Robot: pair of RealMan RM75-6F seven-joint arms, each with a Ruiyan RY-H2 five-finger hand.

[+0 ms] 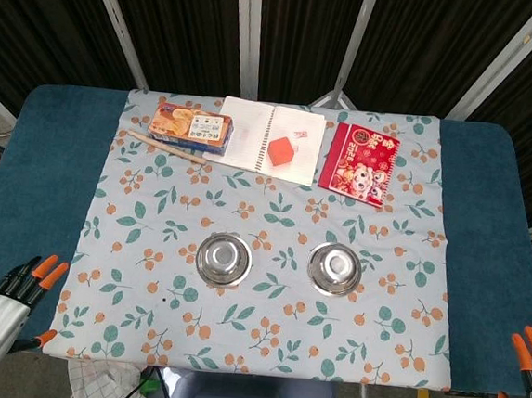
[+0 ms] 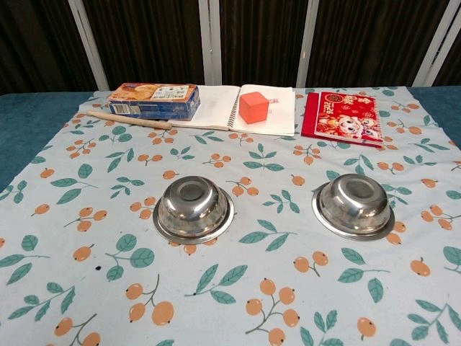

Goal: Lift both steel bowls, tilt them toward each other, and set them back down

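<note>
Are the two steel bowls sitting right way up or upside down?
Upside down. In the chest view both the left bowl and right bowl rest rim-down on the cloth, flat bases on top.

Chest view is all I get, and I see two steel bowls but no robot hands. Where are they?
Observer: The left hand sits off the tablecloth, by the table's near left corner, holding nothing.
Operator: And the other one?
Observer: The right hand shows at the near right edge, its orange-tipped fingers and part of its white body in frame, apart from both bowls.
Operator: Which bowl is nearer the left hand?
Observer: The left bowl; the right bowl lies beside it.
</note>
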